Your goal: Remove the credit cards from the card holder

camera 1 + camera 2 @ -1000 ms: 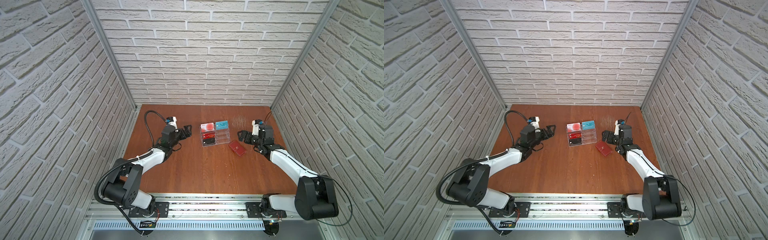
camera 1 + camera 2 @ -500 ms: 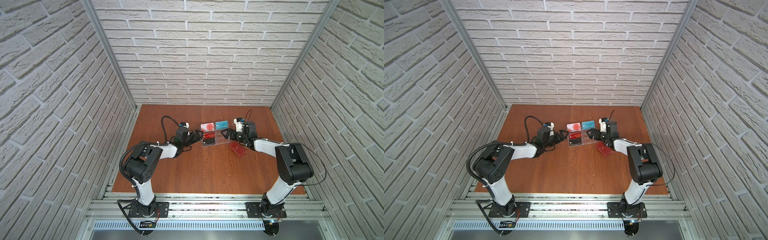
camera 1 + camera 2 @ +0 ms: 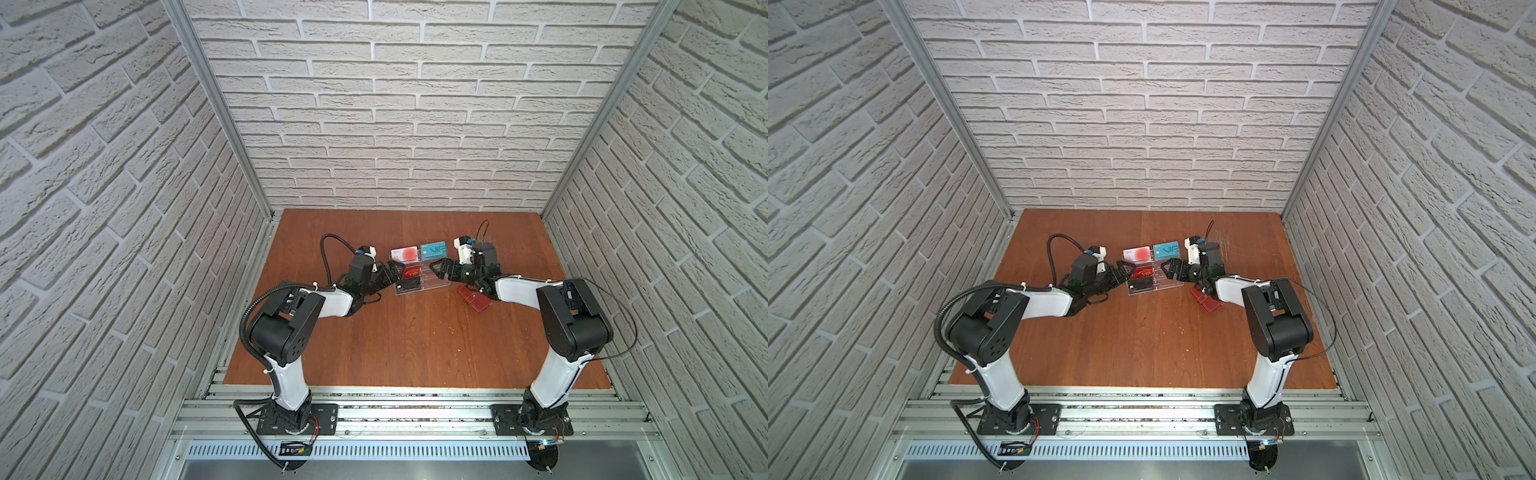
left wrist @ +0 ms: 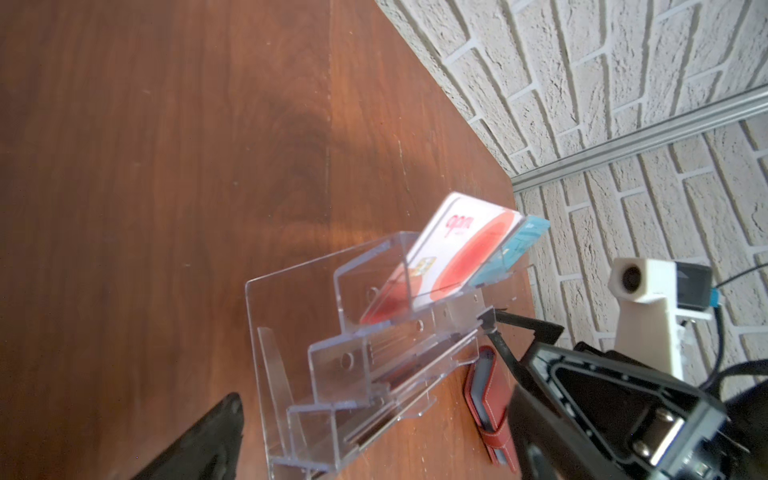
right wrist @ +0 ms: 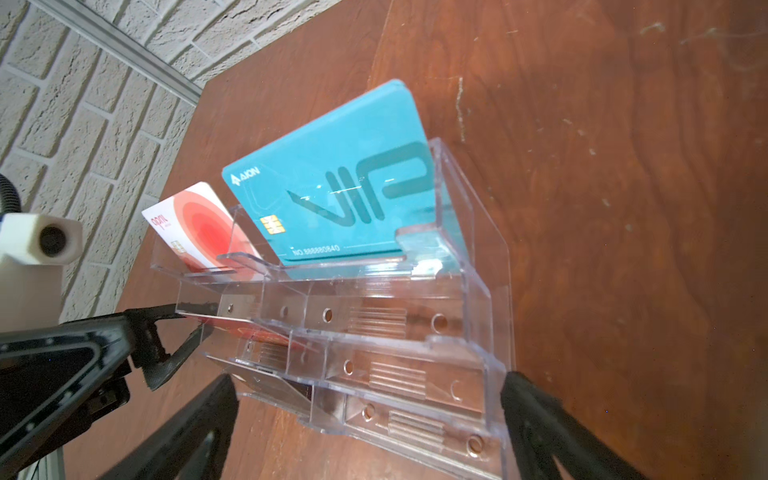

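The card holder [image 3: 477,302], a small red wallet, lies shut on the table right of a clear stand, partly under my right wrist; it also shows in the left wrist view [image 4: 494,411]. The credit cards are in the stand; in the wallet only grey page edges show. My left gripper [image 3: 391,272] is open at the stand's left end, apart from the card holder. My right gripper [image 3: 438,268] is open at the stand's right end, just behind the card holder. In the right wrist view its fingers [image 5: 536,419] straddle the stand's low tiers. Neither gripper holds anything.
A clear acrylic tiered stand [image 3: 432,279] sits mid-table between the grippers. Its top tier holds a teal VIP card [image 5: 340,183] and a white-and-red card [image 5: 195,228]; a red VIP card [image 3: 412,274] and a dark card sit lower. Brick walls enclose three sides.
Both arms have swung inward from the table's sides, bringing both grippers up to the stand's ends. Both stayed open. The card holder has not moved.
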Tool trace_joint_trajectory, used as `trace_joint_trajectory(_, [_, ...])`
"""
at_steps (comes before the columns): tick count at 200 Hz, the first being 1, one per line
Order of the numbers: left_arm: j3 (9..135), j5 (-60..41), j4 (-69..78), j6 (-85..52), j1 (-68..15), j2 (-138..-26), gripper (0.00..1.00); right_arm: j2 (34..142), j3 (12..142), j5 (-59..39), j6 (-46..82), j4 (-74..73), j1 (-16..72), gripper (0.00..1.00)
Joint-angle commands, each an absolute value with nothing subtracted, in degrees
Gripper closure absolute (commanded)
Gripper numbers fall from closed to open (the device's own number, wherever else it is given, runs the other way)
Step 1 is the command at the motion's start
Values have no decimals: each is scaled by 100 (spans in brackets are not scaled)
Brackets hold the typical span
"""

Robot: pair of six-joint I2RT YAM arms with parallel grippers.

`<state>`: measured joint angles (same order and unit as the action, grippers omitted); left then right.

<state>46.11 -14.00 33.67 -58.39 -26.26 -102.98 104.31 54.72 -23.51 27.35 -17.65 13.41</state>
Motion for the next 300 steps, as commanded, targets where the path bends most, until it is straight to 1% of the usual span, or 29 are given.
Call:
trace_joint_trajectory(1, [4396, -1520, 3570, -5915, -2353, -9973, 2, 10460, 5700, -2157, 2932, -1845, 1560, 0])
trace_joint_trajectory(34, [4255, -1619, 3465, -5861, -2140, -9862, 2, 10594, 5941, -1919, 3119, -1637, 1880, 0])
trace_joint_trajectory(86, [4298, -1746, 3590, -5994, -2149, -9888, 2, 10678, 6057, -1740, 3381, -1633, 2237, 0])
trace_joint_trajectory(133, [4528, -1713, 3490, -5918, -2152, -9973, 2, 10665, 5942, -1636, 3504, -1630, 2260, 0])
trace_joint_trajectory(231, [5625, -1823, 3167, -5858, -2232, -10702, 2, 10791, 5965, -1538, 3880, -1770, 2325, 0])
trace_joint_trajectory(260, [5694, -1852, 3049, -5830, -2215, -10753, 2, 10909, 6082, -1568, 3946, -1746, 2328, 0])
trace_joint_trajectory(300, [5475, -1734, 2620, -5513, -2104, -10446, 2, 10803, 6118, -1511, 3847, -1527, 2325, 0])
